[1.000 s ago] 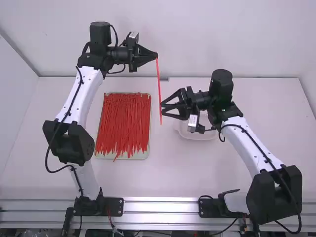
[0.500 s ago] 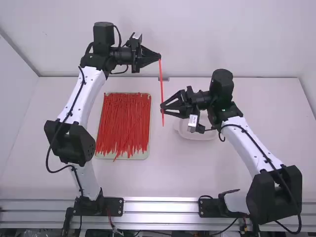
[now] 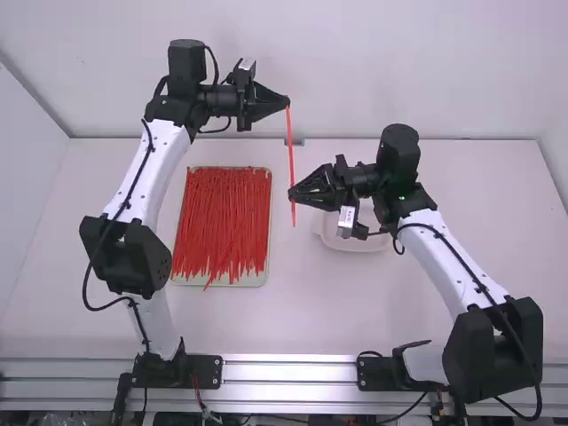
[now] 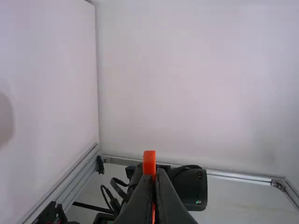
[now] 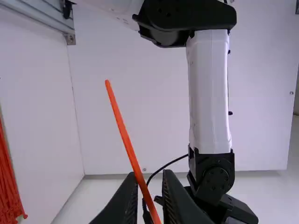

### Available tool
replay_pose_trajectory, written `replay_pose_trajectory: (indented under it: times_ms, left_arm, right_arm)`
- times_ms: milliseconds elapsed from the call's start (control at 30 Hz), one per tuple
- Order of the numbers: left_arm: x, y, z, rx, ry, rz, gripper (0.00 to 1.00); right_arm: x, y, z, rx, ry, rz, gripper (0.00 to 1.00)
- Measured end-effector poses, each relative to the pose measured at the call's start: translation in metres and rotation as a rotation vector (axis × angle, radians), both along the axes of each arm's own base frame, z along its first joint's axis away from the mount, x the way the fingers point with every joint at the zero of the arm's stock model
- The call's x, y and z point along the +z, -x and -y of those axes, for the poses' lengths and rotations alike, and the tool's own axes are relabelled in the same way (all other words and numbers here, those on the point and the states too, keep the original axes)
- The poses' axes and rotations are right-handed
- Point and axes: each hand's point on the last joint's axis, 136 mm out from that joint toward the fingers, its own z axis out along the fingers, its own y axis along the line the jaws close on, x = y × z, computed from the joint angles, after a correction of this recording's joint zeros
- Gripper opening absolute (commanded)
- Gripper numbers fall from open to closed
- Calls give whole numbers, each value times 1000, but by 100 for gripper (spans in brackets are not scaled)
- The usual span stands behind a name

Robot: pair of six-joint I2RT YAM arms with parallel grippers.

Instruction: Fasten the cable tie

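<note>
My left claw [image 3: 282, 103] is clenched on the top end of the red cable tie [image 3: 290, 164], dangling over the bench [image 3: 373, 293]. My right claw [image 3: 294, 194] is at its lower part; I can't tell if it grips.

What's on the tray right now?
Loose red cable ties lie across the tray, leaving only its rim visible. Anything beneath them is hidden.

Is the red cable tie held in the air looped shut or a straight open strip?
Straight and open: the cable tie hangs from the left gripper down to the right gripper, with no loop.
</note>
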Motion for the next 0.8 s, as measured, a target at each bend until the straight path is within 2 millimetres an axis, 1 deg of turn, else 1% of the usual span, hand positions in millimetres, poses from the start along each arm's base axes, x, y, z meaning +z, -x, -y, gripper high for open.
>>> replay_pose_trajectory:
  times_ms: [233,367,433,800]
  left_arm:
    - [0,0,1,0,-2,6,2]
    - [0,0,1,0,-2,7,2]
    - [0,0,1,0,-2,7,2]
    - [0,0,1,-1,-5,20,2]
  right_arm:
    - [-1,-7,-2,-39,4,2,17]
    - [-1,-8,-2,-46,4,6,14]
    - [-1,-8,-2,-46,4,4,0]
    - [-1,-8,-1,-47,10,-18,0]
